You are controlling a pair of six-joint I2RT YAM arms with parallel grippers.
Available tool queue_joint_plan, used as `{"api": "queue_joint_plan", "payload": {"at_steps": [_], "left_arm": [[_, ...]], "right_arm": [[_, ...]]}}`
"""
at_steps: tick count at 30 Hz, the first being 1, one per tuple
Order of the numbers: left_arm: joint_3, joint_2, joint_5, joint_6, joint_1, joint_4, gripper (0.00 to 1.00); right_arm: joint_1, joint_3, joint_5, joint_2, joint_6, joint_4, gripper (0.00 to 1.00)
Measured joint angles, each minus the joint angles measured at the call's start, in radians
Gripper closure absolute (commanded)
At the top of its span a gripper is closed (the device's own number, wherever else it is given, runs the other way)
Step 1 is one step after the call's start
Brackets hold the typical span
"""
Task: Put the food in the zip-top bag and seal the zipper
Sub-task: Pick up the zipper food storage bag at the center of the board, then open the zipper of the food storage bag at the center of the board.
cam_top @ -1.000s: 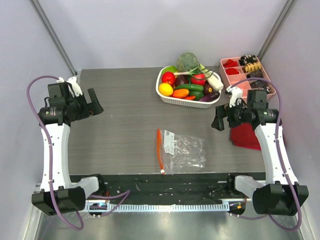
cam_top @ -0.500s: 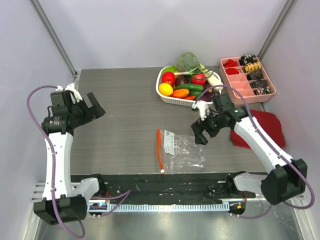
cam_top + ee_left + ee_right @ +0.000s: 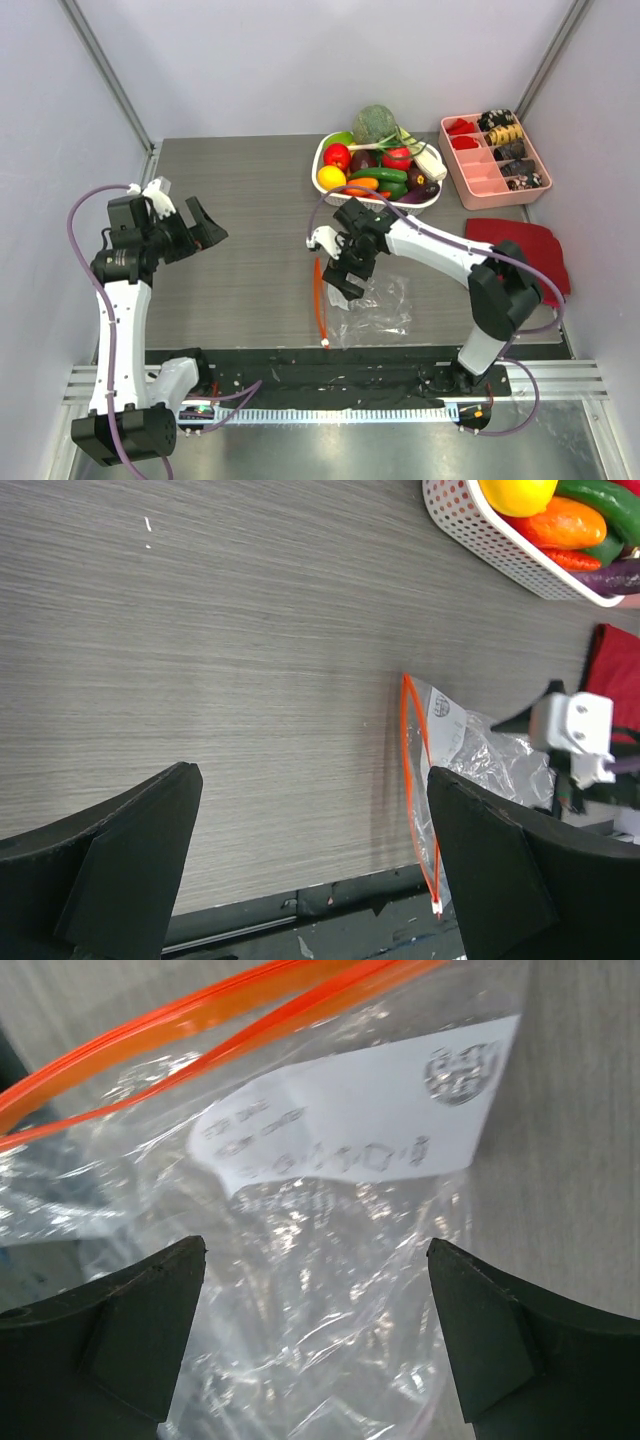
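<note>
1. Top view: the zip-top bag (image 3: 375, 305) lies flat at the desk's (image 3: 250, 270) near middle. The right tool (image 3: 345, 270) hangs over its zipper (image 3: 319, 300) edge. The food (image 3: 378, 165) sits in a white basket (image 3: 335, 198).
2. Left wrist: the left tool (image 3: 310, 860) is spread wide and empty.
3. Right wrist: the fingers are wide apart, gripping nothing, with the bag beneath.

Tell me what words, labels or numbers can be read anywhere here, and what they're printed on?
White patch on the bag: a few lines of grey print, too blurred to read.
Round mark at the patch's corner: perhaps a stamp or logo, not legible.
No other readable text, brand or number shows in any view.
</note>
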Motion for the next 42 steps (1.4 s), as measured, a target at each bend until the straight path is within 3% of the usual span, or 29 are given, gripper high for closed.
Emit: {"api": "queue_joint_plan", "payload": {"at_steps": [5, 8, 9, 10, 11, 15, 21, 25, 29, 35, 42], "left_arm": [[-0.009, 0.0, 0.024, 0.0, 0.0, 0.004, 0.0], [-0.023, 0.0, 0.032, 0.0, 0.0, 0.005, 0.0], [-0.029, 0.0, 0.034, 0.0, 0.0, 0.005, 0.0], [-0.035, 0.0, 0.036, 0.0, 0.0, 0.005, 0.0], [-0.042, 0.002, 0.039, 0.0, 0.0, 0.005, 0.0], [-0.066, 0.022, 0.067, 0.0, 0.0, 0.002, 0.0], [-0.125, 0.035, 0.249, 0.006, 0.0, 0.02, 0.17], [-0.192, -0.018, 0.37, 0.006, -0.01, 0.068, 0.24], [-0.206, -0.093, 0.437, 0.006, -0.036, 0.114, 0.3], [-0.206, -0.132, 0.448, 0.011, -0.104, 0.187, 0.43], [-0.166, -0.087, 0.405, 0.171, -0.177, 0.145, 0.47]], "right_arm": [[-0.003, 0.019, 0.049, 0.092, -0.042, 0.037, 0.11], [-0.004, 0.021, 0.056, 0.14, -0.053, 0.047, 0.4], [-0.004, 0.021, 0.057, 0.153, -0.057, 0.051, 0.64], [-0.004, 0.021, 0.057, 0.164, -0.059, 0.055, 0.78], [-0.004, 0.021, 0.057, 0.171, -0.064, 0.06, 0.99], [-0.005, 0.021, 0.043, 0.162, -0.06, 0.077, 0.99], [-0.028, 0.021, -0.06, -0.011, -0.029, 0.145, 0.99], [-0.038, 0.029, -0.127, -0.169, 0.031, 0.248, 0.99], [-0.04, 0.054, -0.179, -0.211, 0.123, 0.352, 0.99], [-0.048, 0.054, -0.259, -0.195, 0.28, 0.447, 0.99], [-0.074, 0.075, -0.349, -0.16, 0.444, 0.512, 0.99]]}}
